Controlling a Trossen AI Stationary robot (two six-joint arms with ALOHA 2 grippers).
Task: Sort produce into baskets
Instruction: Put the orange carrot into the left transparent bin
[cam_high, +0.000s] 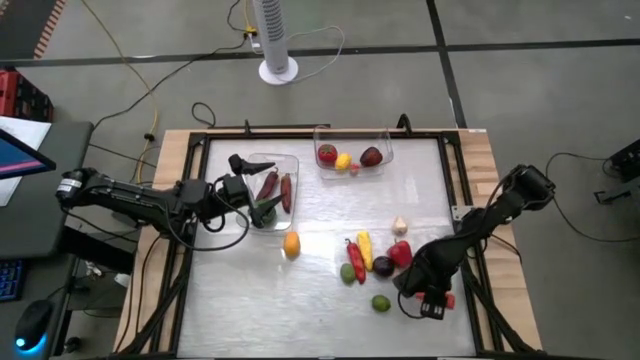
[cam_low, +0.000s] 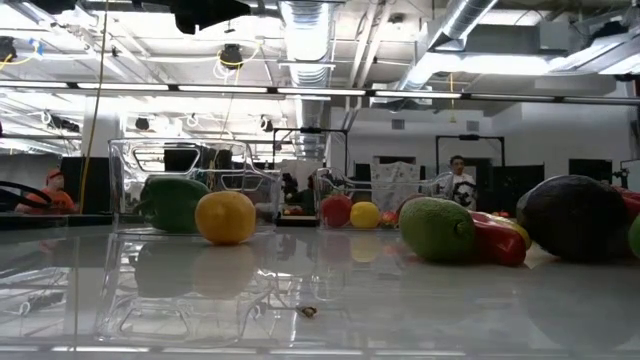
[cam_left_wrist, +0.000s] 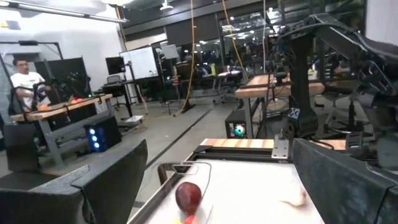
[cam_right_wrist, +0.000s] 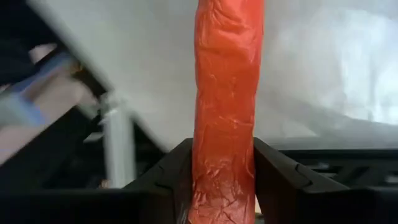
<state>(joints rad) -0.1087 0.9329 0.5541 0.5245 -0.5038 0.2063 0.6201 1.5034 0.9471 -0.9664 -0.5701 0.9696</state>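
My right claw (cam_right_wrist: 224, 186) grips a long orange carrot (cam_right_wrist: 225, 93) at the white table (cam_high: 320, 300) edge; left claw (cam_high: 262, 208) open over the clear plastic basket (cam_high: 285, 160).

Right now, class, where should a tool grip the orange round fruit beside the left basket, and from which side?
Probably grip the orange fruit across its widest middle, coming from straight above. It is round, so any angle suits it, but the left basket stands close: close the tool along that wall, not toward it.
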